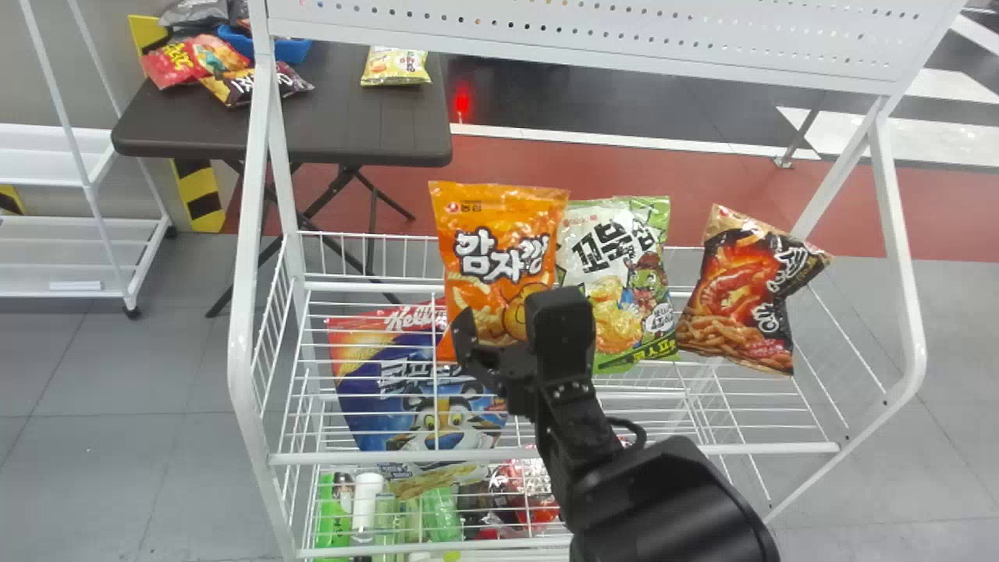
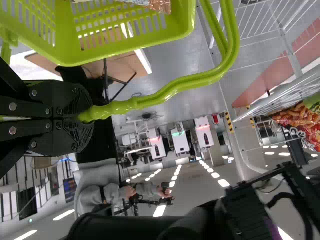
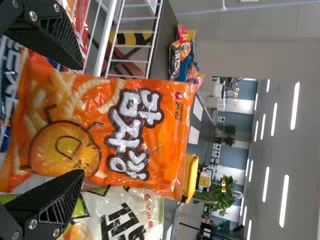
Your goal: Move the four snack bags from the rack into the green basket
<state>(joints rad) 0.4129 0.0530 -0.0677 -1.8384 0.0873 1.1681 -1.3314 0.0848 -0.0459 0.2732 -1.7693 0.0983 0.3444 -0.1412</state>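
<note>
Right gripper (image 1: 511, 332): black, two flat fingers, spread wide, gripping nothing, at the lower part of an upright orange film snack bag (image 1: 499, 250) on the white wire rack (image 1: 788, 449). Left gripper (image 2: 82, 118): closed on the handle (image 2: 165, 92) of a green slatted plastic basket (image 2: 130, 48). Handling: centre the fingers, squeeze lightly (contents probably crush), raise clear of the adjacent green-and-white bag (image 1: 616, 273).
</note>
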